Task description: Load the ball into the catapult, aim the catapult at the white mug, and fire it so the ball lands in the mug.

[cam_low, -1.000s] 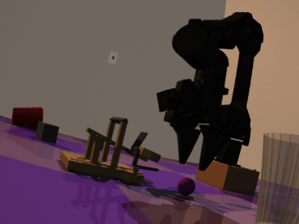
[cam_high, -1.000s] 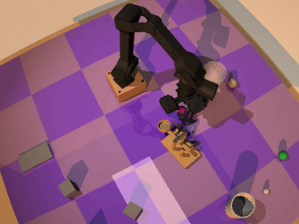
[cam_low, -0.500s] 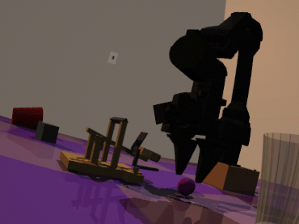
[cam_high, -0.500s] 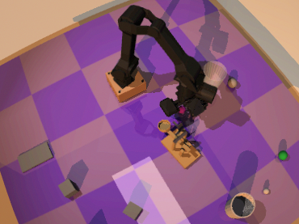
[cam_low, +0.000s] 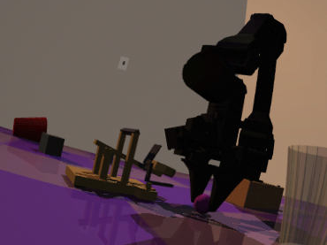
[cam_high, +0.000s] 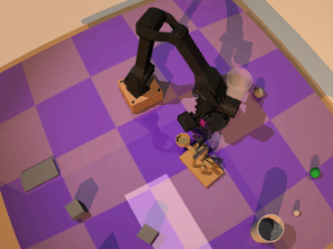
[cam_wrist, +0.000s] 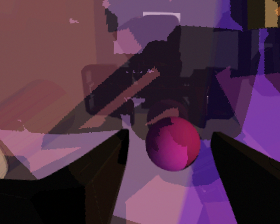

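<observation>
Reaching down to the floor, my claw [cam_high: 202, 123] [cam_low: 202, 204] [cam_wrist: 170, 136] has its two fingers spread, one on either side of the magenta ball [cam_high: 202, 122] [cam_low: 202, 203] [cam_wrist: 173, 144]. I can see a gap on each side of it from my wrist, so I am not pinching it. The ball sits low between my fingertips, outside the catapult [cam_high: 204, 173] [cam_low: 110, 187] [cam_wrist: 271, 12], which stands near me on its flat wooden base. Its round launching cup [cam_high: 176, 140] [cam_low: 163, 168] juts out past the base on my side.

Behind my claw, my black arm bends up and back to its orange base block [cam_high: 146, 102] [cam_low: 265, 195]. A ribbed, see-through cup [cam_high: 238, 84] [cam_low: 307, 195] stands near my arm, with a tan ball [cam_high: 258, 92] just beside it.

Well apart from me, past the catapult, I see an upright pale-rimmed cup [cam_high: 255, 235], dark inside. A small pale ball [cam_high: 296, 212] lies near that cup, and a green ball [cam_high: 315, 173] lies farther along. A flat gray slab [cam_high: 40, 173] lies on the far side of the floor, and a red cup [cam_low: 30, 126] shows beyond the catapult in the exterior view.
</observation>
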Robot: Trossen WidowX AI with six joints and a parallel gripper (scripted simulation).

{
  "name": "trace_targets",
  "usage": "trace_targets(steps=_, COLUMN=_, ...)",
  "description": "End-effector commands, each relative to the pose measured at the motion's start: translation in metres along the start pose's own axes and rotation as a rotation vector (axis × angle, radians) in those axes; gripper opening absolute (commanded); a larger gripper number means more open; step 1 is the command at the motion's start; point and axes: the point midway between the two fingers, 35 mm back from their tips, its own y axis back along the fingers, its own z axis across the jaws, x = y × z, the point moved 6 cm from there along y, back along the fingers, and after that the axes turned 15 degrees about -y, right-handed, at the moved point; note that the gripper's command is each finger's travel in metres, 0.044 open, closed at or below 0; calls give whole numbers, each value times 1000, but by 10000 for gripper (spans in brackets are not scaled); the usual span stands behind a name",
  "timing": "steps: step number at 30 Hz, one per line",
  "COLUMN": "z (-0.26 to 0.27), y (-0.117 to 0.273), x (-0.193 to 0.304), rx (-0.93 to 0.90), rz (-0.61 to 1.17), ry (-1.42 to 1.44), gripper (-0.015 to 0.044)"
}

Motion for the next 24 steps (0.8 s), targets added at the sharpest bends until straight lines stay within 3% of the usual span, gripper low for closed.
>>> trace_targets(steps=1, z=-1, y=-2, x=1, rx=1, rz=5, ry=-7, gripper=169)
trace_targets(steps=9, z=-1, y=-2, x=1, rx=1, rz=5, ry=-7, gripper=96)
trace_targets(steps=13, z=1, y=7, x=0, rx=1, rz=5, ry=-7, gripper=0)
trace_targets(steps=24, z=5, y=80, x=-2, rx=1, rz=4, ry=-7, gripper=0)
